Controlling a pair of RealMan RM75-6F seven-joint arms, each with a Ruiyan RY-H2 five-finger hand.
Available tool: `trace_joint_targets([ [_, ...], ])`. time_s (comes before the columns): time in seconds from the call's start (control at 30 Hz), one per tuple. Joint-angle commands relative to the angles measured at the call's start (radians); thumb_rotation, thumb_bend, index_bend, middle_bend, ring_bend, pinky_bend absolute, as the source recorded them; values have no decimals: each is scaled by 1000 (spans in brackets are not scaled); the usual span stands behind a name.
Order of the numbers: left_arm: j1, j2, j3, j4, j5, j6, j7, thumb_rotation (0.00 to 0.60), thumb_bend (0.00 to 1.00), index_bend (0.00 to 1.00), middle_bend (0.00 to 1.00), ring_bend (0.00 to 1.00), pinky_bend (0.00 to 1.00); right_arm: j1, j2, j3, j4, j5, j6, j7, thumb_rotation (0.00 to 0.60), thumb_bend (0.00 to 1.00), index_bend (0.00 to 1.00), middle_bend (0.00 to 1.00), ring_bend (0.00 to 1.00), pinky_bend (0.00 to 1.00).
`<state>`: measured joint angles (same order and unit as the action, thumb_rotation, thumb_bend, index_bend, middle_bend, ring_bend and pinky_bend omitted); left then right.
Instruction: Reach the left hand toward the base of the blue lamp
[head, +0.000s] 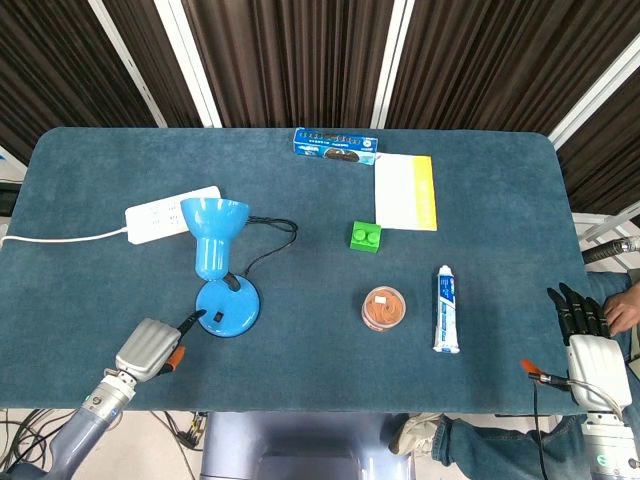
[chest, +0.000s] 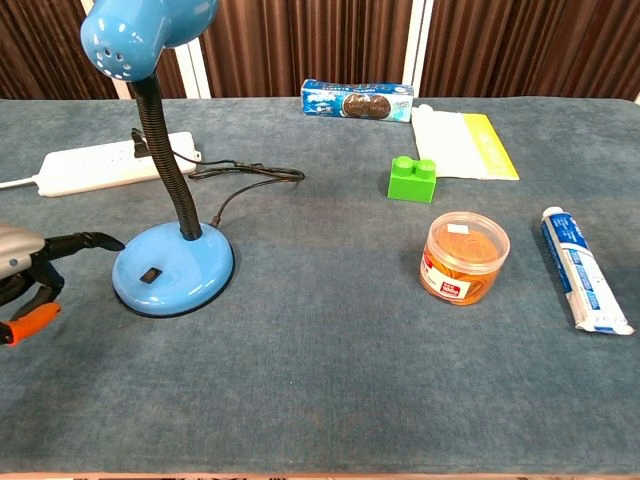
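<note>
The blue lamp stands left of the table's centre, its round base (head: 228, 308) (chest: 173, 268) flat on the cloth, a black flexible neck (chest: 168, 170) rising to the blue shade (head: 213, 233) (chest: 143, 32). My left hand (head: 152, 347) (chest: 30, 273) hovers just left of the base, fingers spread and holding nothing; one dark fingertip (chest: 108, 241) points at the base's rim, a small gap away. My right hand (head: 586, 345) rests open at the table's near right edge, seen only in the head view.
A white power strip (head: 171, 212) and the lamp's black cord (chest: 250, 180) lie behind the lamp. A green block (head: 366, 236), an orange-filled jar (chest: 464, 257), a toothpaste tube (head: 446, 308), a yellow-white pad (head: 405, 191) and a biscuit packet (head: 336, 145) lie to the right.
</note>
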<state>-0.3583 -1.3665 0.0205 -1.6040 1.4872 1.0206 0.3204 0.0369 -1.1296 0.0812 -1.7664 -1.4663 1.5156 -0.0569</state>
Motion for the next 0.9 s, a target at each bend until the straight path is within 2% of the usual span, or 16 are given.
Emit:
trace_joint_targets([
  [0.03,-6,-8,2,8,-7,-9,2,600,545,84,710,771,773,0,0,0,0,0,-1,1,600,104,0,18,38,0],
  [0.9,-59,-70,7,45,-74,-68,59,600,545,81,706,771,772,0,-1,0,-5,2,-3,-3,600,104,0,18,38,0],
])
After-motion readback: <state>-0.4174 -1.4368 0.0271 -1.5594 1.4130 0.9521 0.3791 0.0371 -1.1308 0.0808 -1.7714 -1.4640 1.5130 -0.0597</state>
